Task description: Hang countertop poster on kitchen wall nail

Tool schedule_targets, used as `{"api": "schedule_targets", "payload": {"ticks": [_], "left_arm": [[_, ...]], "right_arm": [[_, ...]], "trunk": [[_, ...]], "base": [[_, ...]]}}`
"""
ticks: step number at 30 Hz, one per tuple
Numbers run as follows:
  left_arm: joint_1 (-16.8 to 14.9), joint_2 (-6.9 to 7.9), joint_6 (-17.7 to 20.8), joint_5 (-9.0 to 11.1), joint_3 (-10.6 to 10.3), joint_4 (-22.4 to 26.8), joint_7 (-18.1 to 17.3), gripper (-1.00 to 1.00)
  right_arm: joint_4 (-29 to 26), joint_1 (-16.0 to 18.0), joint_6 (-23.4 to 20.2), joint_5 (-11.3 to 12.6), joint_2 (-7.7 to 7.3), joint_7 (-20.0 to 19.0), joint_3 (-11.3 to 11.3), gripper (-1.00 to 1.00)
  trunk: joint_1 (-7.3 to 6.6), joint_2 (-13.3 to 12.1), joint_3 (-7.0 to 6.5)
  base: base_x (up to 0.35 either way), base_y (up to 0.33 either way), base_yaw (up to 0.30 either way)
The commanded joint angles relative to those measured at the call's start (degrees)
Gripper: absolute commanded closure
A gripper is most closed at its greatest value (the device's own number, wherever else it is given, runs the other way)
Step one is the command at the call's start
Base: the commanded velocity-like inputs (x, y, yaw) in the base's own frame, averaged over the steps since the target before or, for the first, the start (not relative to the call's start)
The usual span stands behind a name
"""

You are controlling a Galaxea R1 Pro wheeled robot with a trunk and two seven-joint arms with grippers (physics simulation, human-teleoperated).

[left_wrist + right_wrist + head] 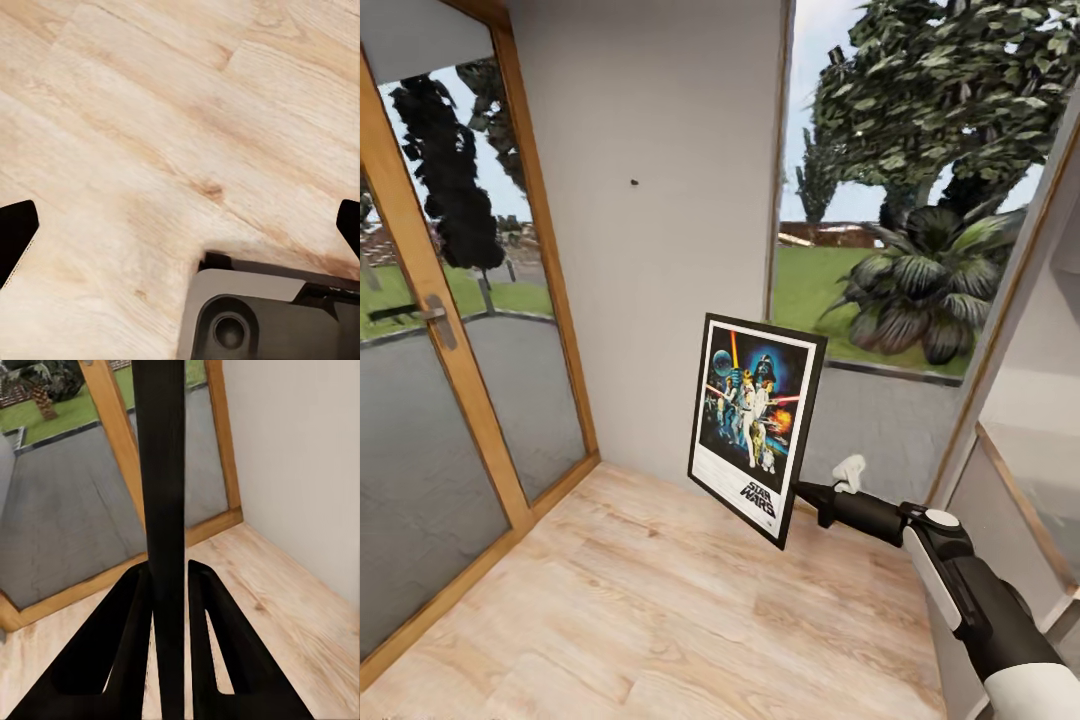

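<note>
Pale grey wall [660, 250] behind tilted, black-framed poster [755, 425] in right tool [171, 607].

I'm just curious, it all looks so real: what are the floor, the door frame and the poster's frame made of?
The floor looks like pale wood planks, matt, with visible grain and knots. The door frame seems to be warm orange-brown wood with a smooth finish. The poster has a thin black frame, plastic or painted wood, I can't tell which; it is held in the right gripper.

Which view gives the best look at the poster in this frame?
The head view: the poster shows its whole printed face, tilted, held at its lower right edge by the right end effector in front of the pale wall. The right wrist view shows the poster edge-on, a dark strip between the fingers. The left wrist view looks at wooden floor.
</note>
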State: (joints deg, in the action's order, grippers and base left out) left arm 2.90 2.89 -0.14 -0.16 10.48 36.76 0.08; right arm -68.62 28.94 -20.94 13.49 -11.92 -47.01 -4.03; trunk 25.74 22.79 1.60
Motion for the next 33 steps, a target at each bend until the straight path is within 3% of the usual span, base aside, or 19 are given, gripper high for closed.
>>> {"api": "schedule_targets", "payload": {"ticks": [1,33], "left_arm": [[0.0,0.0,-0.02,-0.02,0.03,0.07,0.01,-1.0],[0.0,0.01,-0.02,-0.02,0.06,0.09,0.01,-1.0]], "right_arm": [[-0.02,0.06,-0.59,0.66,-0.04,-0.01,-0.09,1.0],[-0.02,0.06,-0.51,0.66,-0.03,-0.01,-0.1,1.0]], "trunk": [[0.04,0.13,0.12],[0.04,0.13,0.12]], "base": [[0.0,0.299,0.052],[0.099,0.312,0.004]]}}
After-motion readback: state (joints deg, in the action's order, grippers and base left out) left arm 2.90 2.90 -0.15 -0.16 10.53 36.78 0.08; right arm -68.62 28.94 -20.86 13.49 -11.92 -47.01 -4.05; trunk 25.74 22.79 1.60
